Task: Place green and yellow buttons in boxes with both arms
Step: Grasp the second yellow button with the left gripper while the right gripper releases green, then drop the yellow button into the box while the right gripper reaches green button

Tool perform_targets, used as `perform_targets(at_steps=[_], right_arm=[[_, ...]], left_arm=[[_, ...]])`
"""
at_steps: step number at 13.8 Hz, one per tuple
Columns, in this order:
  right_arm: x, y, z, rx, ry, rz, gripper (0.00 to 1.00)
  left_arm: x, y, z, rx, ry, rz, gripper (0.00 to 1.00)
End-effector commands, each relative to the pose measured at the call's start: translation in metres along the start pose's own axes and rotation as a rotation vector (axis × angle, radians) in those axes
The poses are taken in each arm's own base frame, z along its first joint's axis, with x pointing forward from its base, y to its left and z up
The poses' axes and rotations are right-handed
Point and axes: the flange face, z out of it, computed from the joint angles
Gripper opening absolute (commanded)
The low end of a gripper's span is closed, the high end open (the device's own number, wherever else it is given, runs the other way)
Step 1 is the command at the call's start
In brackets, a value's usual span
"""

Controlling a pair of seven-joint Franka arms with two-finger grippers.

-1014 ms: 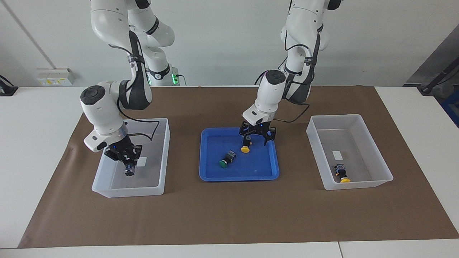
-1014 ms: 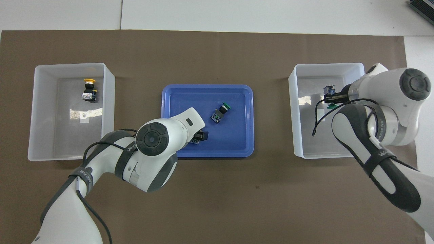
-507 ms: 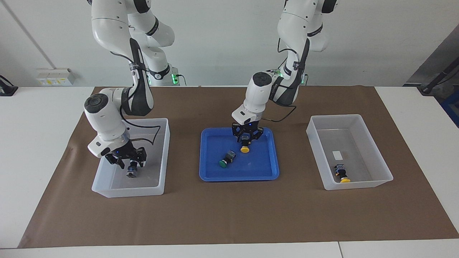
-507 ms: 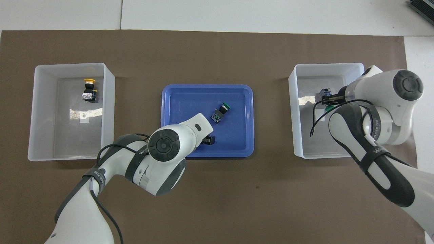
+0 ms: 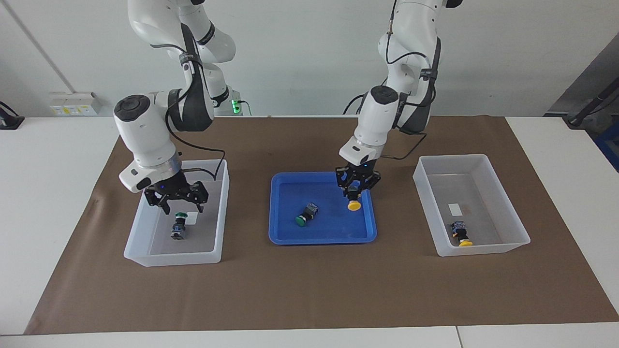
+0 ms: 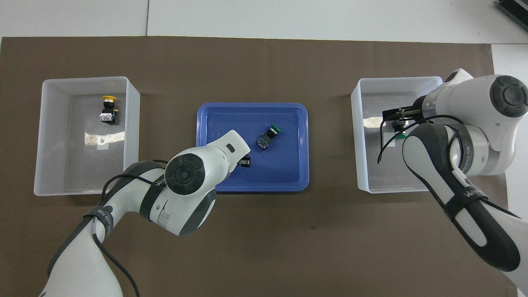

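My right gripper (image 5: 182, 207) is open just above a green button (image 5: 179, 226) that lies in the box (image 5: 220, 217) at the right arm's end. In the overhead view this gripper (image 6: 397, 119) partly covers that button (image 6: 399, 135). My left gripper (image 5: 355, 189) is shut on a yellow button (image 5: 354, 205), cap down, over the blue tray (image 5: 285, 232). In the overhead view its wrist hides both. A second green button (image 5: 304, 216) lies in the tray (image 6: 251, 115). A second yellow button (image 5: 462, 235) lies in the box (image 5: 512, 217) at the left arm's end.
Brown paper (image 5: 309, 290) covers the table under both boxes and the tray. Each box holds a small white label (image 5: 454, 209). The right arm's black cable (image 5: 213, 169) hangs over its box.
My right gripper opened and rose, leaving the green button in its box. My left gripper shut on the yellow button and carried it toward the left arm's end of the tray.
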Motion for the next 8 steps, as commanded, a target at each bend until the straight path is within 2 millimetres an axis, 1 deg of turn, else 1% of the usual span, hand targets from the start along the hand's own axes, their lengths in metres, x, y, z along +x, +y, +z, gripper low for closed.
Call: perform_targets(at_steps=[1, 3, 5, 6, 7, 8], right_arm=[[-0.004, -0.047, -0.003, 0.021, -0.009, 0.174, 1.00], [-0.010, -0.086, -0.003, 0.034, -0.005, 0.232, 1.00], [-0.014, -0.135, -0.008, 0.057, 0.004, 0.326, 1.00], [-0.018, -0.160, -0.007, 0.067, 0.001, 0.358, 1.00], [-0.025, -0.192, 0.000, 0.083, 0.003, 0.398, 1.00], [-0.032, -0.215, 0.009, 0.102, 0.013, 0.442, 1.00]], left_arm=[[0.028, -0.065, -0.038, 0.035, 0.009, 0.007, 0.00], [0.046, -0.115, -0.049, 0.059, 0.025, -0.030, 0.00], [0.064, -0.167, -0.064, 0.084, 0.040, -0.048, 0.00], [0.067, -0.190, -0.066, 0.093, 0.053, -0.044, 0.00], [0.069, -0.215, -0.070, 0.101, 0.059, -0.040, 0.00], [0.067, -0.233, -0.070, 0.110, 0.056, -0.027, 0.00]])
